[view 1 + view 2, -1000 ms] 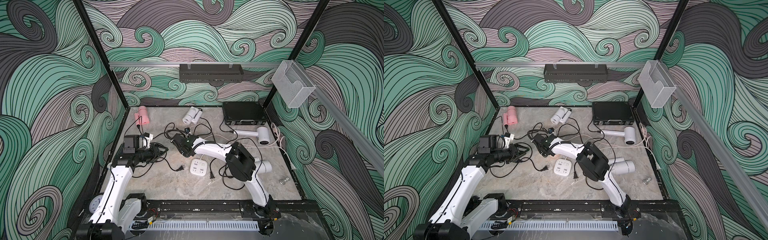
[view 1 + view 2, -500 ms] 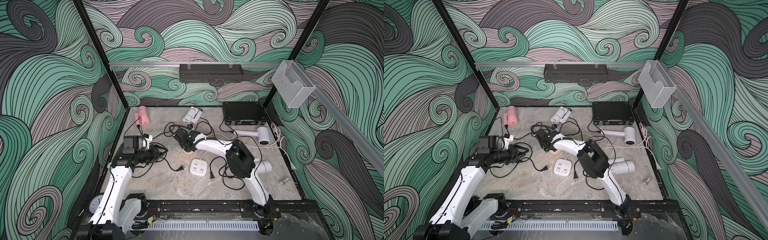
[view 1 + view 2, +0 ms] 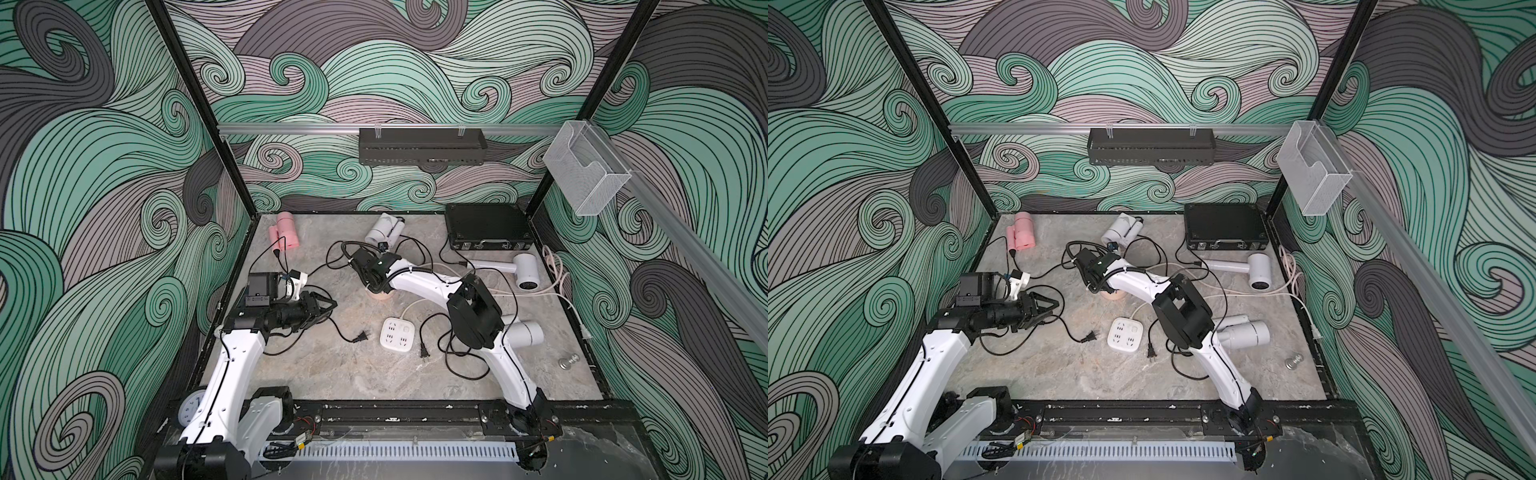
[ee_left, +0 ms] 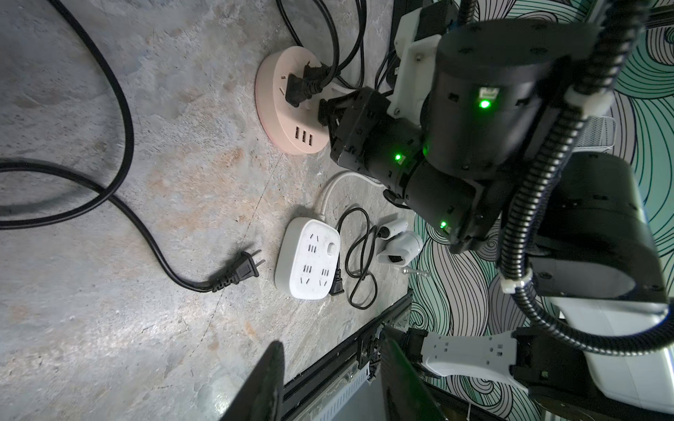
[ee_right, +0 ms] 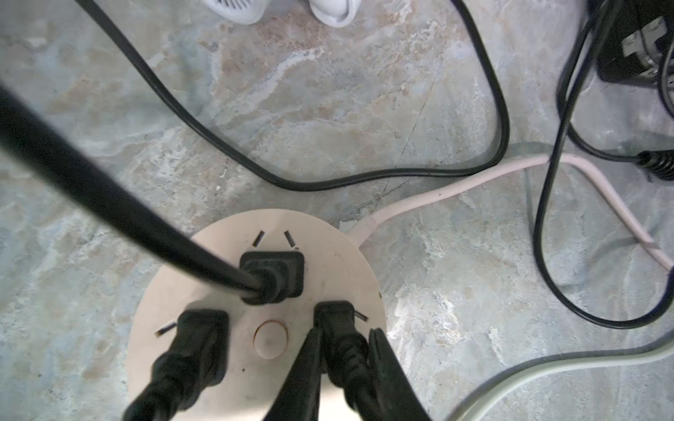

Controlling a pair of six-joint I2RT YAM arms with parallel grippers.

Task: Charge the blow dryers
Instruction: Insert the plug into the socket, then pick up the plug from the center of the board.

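The right arm [image 3: 419, 282] has reached slightly farther than in the earlier frame. Its right gripper [image 5: 345, 330], jaws narrowly parted, flanks a black plug [image 5: 333, 313] standing upright, prongs down, in the round peach socket hub [image 5: 204, 291]; whether it still pinches cannot be told. Best to release fully, then lift straight up, so the plug stays seated. The left gripper [image 3: 326, 306] hangs open and empty, near left. A white blow dryer [image 3: 525, 270] lies far right, handle stretching left, barrel end facing near.
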